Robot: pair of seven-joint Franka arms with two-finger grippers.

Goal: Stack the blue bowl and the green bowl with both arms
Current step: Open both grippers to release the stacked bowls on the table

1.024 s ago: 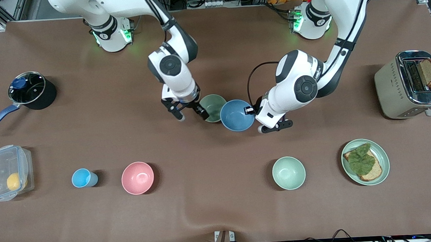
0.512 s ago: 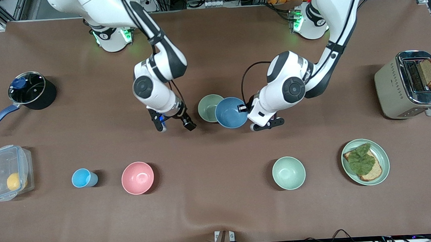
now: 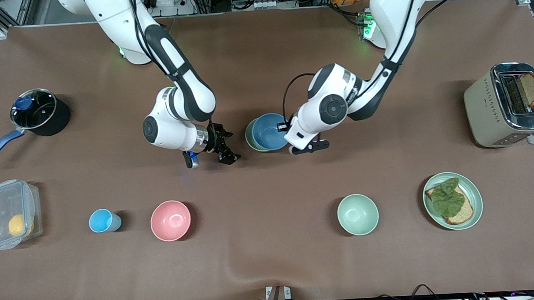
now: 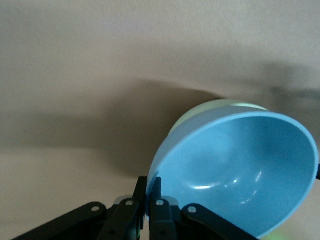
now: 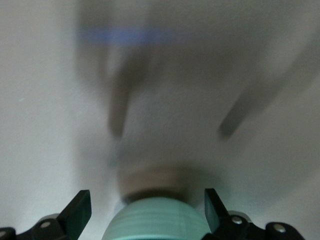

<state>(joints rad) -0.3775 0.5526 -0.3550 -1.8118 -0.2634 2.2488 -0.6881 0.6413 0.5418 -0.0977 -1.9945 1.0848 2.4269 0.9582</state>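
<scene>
The blue bowl (image 3: 269, 131) hangs tilted over the green bowl (image 3: 249, 136), covering most of it. Only the green rim toward the right arm's end shows. My left gripper (image 3: 285, 129) is shut on the blue bowl's rim. In the left wrist view its fingers (image 4: 150, 197) pinch the blue bowl's (image 4: 240, 170) edge, and the green bowl (image 4: 220, 106) peeks out under it. I cannot tell whether the two bowls touch. My right gripper (image 3: 209, 161) is open and empty, over the table beside the green bowl, toward the right arm's end. It is also open in the right wrist view (image 5: 146, 207).
Nearer the front camera stand a light-blue cup (image 3: 104, 220), a pink bowl (image 3: 170, 220), a second green bowl (image 3: 357, 214) and a green plate (image 3: 474, 189) with bread. A toaster (image 3: 507, 105) stands at the left arm's end. A pot (image 3: 38, 111) and plastic box (image 3: 9, 214) stand at the right arm's end.
My left gripper carried the blue bowl toward the right arm's end, from beside the green bowl to over it. My right gripper left the green bowl and moved away toward the right arm's end.
</scene>
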